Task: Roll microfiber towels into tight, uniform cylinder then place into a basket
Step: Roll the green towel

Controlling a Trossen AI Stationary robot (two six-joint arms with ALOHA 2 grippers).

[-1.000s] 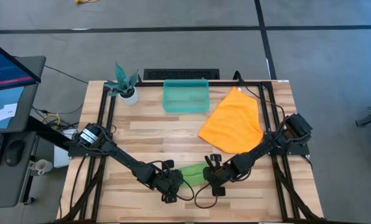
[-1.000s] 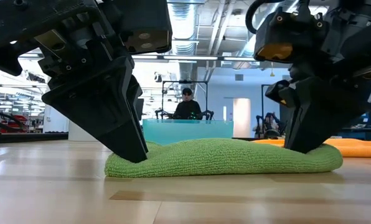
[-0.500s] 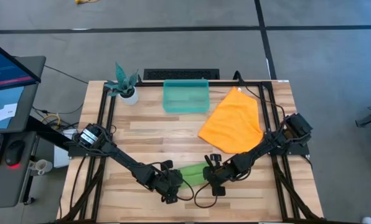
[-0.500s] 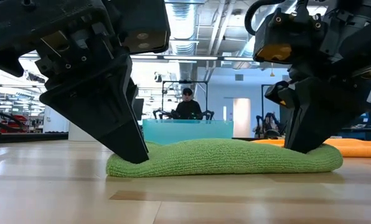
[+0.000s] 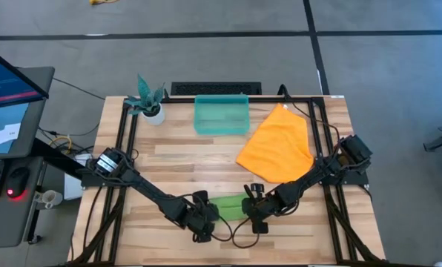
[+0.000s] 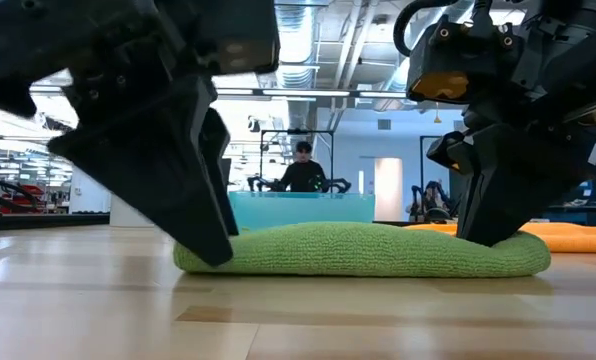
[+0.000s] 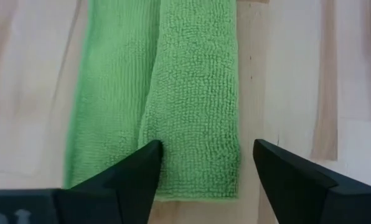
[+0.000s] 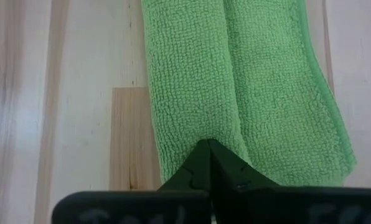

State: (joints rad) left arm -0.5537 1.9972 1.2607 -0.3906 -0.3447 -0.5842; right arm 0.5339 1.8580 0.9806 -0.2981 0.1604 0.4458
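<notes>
Left gripper (image 7: pixel 201 163) jaws spread over green towel (image 7: pixel 192 93), right gripper (image 8: pixel 210 149) pinching it

Grey floor (image 5: pixel 206 59) crossed by dark lines fills the frame's top; a desk with monitor (image 5: pixel 10 81) far left; ceiling ducts (image 6: pixel 308 25) overhead.

No legible text, label, brand, number or sign found in any view; marks on the monitor screen (image 5: pixel 6 80) and the paper slip (image 5: pixel 8 133) beside the desk (image 5: pixel 176 159) too small to read.
</notes>
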